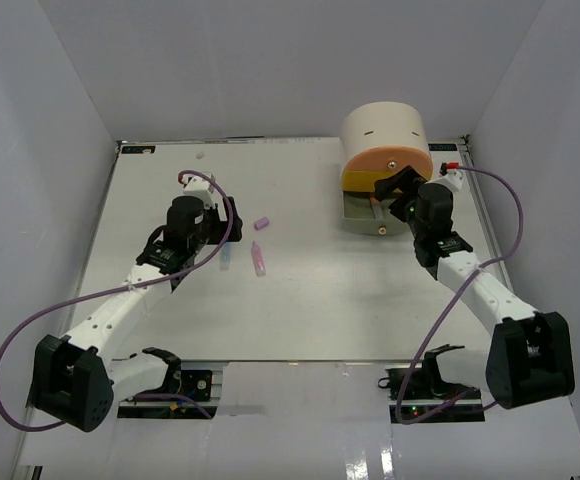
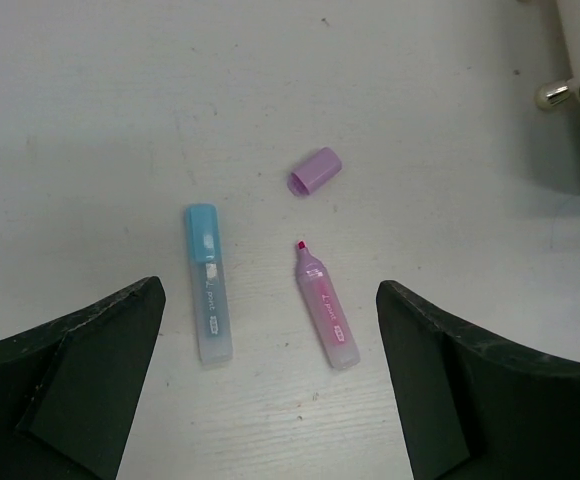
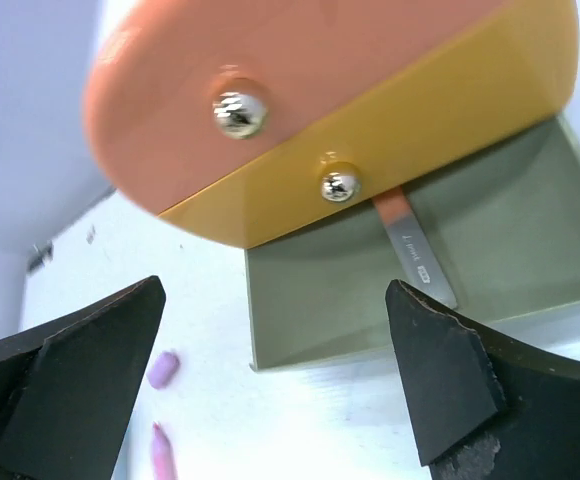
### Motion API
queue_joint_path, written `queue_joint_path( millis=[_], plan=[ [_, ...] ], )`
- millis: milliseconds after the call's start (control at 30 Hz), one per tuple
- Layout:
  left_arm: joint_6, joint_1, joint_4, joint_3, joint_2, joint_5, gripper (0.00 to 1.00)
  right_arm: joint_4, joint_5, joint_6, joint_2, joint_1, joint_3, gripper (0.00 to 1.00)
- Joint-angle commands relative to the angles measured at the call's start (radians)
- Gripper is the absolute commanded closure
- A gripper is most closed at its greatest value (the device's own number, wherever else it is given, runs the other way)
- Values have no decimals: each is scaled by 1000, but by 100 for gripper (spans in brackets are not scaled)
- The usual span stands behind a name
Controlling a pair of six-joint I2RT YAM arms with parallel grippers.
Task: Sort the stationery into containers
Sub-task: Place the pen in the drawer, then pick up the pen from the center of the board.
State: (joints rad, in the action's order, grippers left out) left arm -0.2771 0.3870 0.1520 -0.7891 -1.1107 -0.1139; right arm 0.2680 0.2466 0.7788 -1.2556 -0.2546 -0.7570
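On the table lie a pastel blue marker (image 2: pixel 210 285), an uncapped pink marker (image 2: pixel 323 305) and its loose purple cap (image 2: pixel 315 170). My left gripper (image 2: pixel 270 385) hangs open just above and short of them, holding nothing. The round cream organiser (image 1: pixel 385 125) stands at the back right with its peach drawer (image 3: pixel 270 60) and yellow drawer (image 3: pixel 440 110) pushed in. Its grey-green drawer (image 3: pixel 510 260) is pulled out, and an orange-capped marker (image 3: pixel 410 240) lies inside. My right gripper (image 3: pixel 275 385) is open over the drawer's right side, with nothing between its fingers.
Each of the upper drawers carries a small metal knob (image 3: pixel 238 112). White walls close in the table (image 1: pixel 300 300) at the back and both sides. Purple cables loop from both arms. The cap (image 1: pixel 262 224) and markers (image 1: pixel 258 260) lie between the two grippers.
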Motion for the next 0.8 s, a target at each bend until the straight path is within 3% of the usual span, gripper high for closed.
queue_joint_path(
  millis=[0, 100, 300, 533, 767],
  plan=[
    [-46, -7, 81, -61, -47, -62, 2, -33, -101, -257, 90, 6, -4, 3],
    [-68, -11, 113, -79, -98, -75, 2, -183, -165, -349, 148, 6, -15, 8],
    [-109, -27, 149, -90, -147, -86, 2, -205, -297, -380, 350, 8, 62, 10],
    [-148, -68, 189, -119, -253, -10, 2, -47, -440, -368, 622, 8, 284, 8],
    [-169, -76, 196, -136, -357, 33, 2, 157, -426, -320, 841, 8, 519, 10]
  ],
)
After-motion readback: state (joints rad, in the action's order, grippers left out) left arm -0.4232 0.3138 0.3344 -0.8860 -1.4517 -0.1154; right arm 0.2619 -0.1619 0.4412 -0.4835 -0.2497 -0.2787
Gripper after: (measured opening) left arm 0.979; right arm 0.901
